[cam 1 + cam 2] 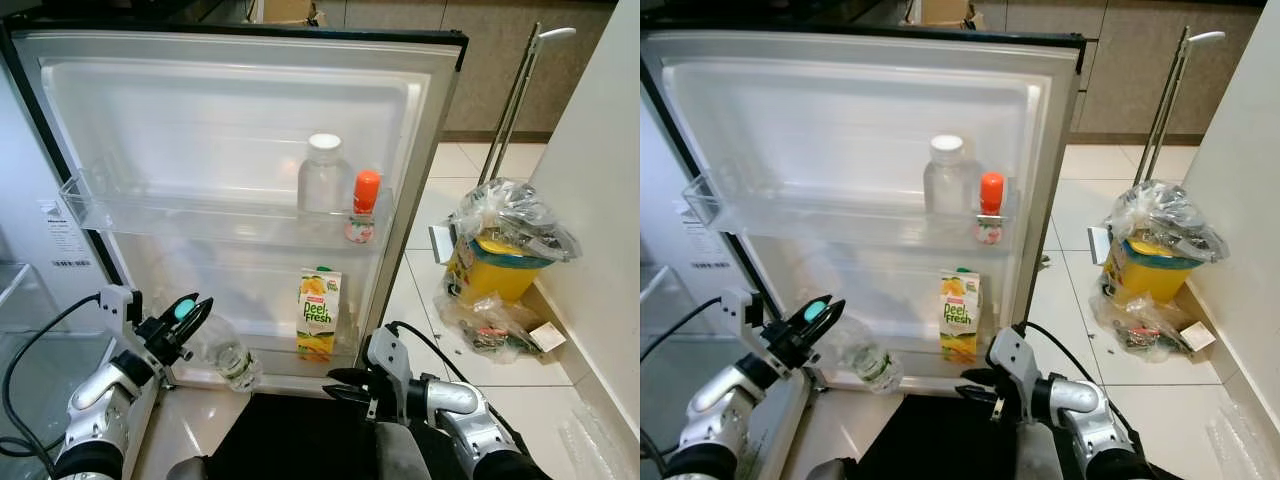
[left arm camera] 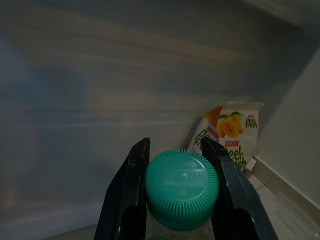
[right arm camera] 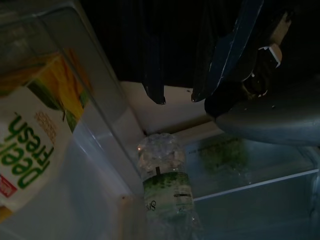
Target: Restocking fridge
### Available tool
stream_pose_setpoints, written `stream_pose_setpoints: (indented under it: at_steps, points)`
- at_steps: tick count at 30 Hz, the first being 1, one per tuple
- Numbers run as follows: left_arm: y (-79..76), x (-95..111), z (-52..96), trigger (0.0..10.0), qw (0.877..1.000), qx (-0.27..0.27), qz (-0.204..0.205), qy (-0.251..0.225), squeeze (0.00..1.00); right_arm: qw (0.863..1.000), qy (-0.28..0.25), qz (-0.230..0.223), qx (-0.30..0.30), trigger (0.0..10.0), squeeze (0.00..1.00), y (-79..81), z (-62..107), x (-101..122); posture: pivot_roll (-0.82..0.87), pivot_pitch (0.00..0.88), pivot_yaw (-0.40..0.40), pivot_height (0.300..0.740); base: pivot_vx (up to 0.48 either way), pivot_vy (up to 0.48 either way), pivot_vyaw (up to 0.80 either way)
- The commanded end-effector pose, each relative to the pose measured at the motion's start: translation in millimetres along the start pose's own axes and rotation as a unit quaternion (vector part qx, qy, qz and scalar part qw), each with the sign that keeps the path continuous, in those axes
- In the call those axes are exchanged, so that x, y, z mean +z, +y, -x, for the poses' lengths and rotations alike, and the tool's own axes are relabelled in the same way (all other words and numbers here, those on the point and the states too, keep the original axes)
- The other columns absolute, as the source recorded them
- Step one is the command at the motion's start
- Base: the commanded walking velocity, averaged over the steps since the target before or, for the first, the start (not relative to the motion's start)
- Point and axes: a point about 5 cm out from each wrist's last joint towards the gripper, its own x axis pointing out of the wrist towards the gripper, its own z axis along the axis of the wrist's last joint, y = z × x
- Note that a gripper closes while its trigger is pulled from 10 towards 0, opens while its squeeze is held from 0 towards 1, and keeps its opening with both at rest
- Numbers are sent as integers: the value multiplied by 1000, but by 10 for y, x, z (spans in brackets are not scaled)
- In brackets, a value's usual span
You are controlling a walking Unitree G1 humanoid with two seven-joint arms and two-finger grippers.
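Open fridge door (image 1: 420, 120), white moulded plastic, two clear shelves. Upper shelf (image 1: 200, 215): one frosted round bottle (image 1: 322, 178), one small orange-capped bottle (image 1: 364, 206). Lower: one juice carton (image 1: 319, 314). Left gripper (image 1: 187, 312) clamped on ribbed green cap of one crinkled clear water bottle (image 1: 230, 357), tilted toward lower shelf. Right gripper (image 1: 345, 385) parted, empty, low beside door.

three bottles (image 1: 323, 172), one juice carton (image 1: 318, 314), one bin (image 1: 500, 262)

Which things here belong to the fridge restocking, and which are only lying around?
Belong to the job:
- water bottle, teal cap held by the left gripper
- juice carton on the lower door shelf
- clear bottle and orange-capped bottle on the upper door shelf

Just lying about:
- yellow bin with plastic bags
- mop handle
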Motion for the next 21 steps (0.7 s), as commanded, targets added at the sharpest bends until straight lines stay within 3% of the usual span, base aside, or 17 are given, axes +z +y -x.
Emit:
stream_pose_setpoints:
  at_steps: [1,8,21]
  points:
    - [-41,93,-120,10000,1000,-9,-8,-27,0,1000,-5,3,1,10000,0,57,8,-20,-76,0,-44,480,0,0,0]
    - [-90,93,-177,10000,999,-20,-6,-28,0,1000,-13,-6,0,10000,0,84,21,-23,-82,0,-42,480,0,0,0]
    - [-249,49,-308,10000,998,-61,1,-23,0,999,-9,-5,-33,10000,0,-41,141,7,-83,0,-42,480,0,0,0]
